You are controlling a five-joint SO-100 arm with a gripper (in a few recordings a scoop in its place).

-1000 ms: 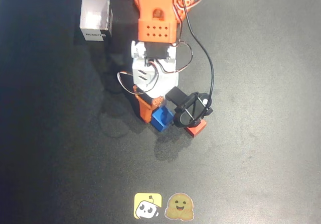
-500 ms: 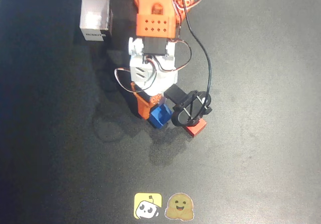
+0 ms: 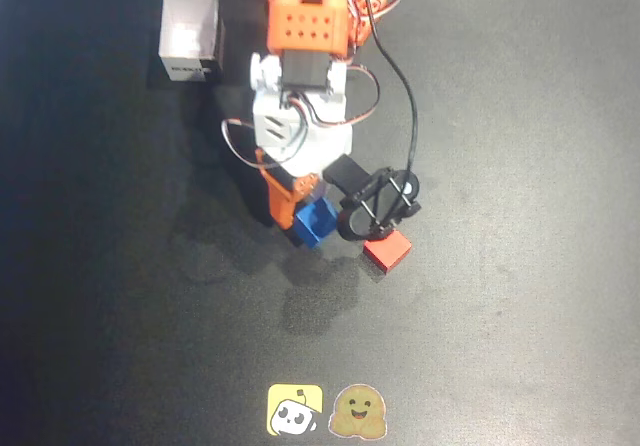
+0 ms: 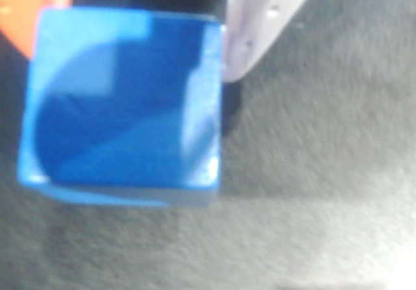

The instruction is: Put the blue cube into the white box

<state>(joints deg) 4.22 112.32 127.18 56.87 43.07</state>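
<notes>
I have the small bright blue solid cube (image 3: 315,222) pinched in the gripper (image 3: 313,216), near the middle of the black table (image 3: 520,296) in the overhead view. In the wrist view the blue cube (image 4: 123,105) sits between an orange finger at the top left corner and a pale finger (image 4: 260,30) pressed to its right edge, so the gripper is closed on it. A dark shadow lies on the table apart from the cube in the overhead view, below it, which tells me the cube is off the surface.

Just right of the cube, a small red solid cube (image 3: 387,252) rests flat on the table, partly under a black ring-shaped mount (image 3: 382,204) on the arm.

The small square open-topped white box (image 3: 191,37) with a dark label on its lower wall stands well apart, toward the upper left, left of the orange and white arm (image 3: 300,76).

Two stickers, a yellow square one (image 3: 294,410) and a brown smiling one (image 3: 359,411), lie side by side at the bottom edge.
</notes>
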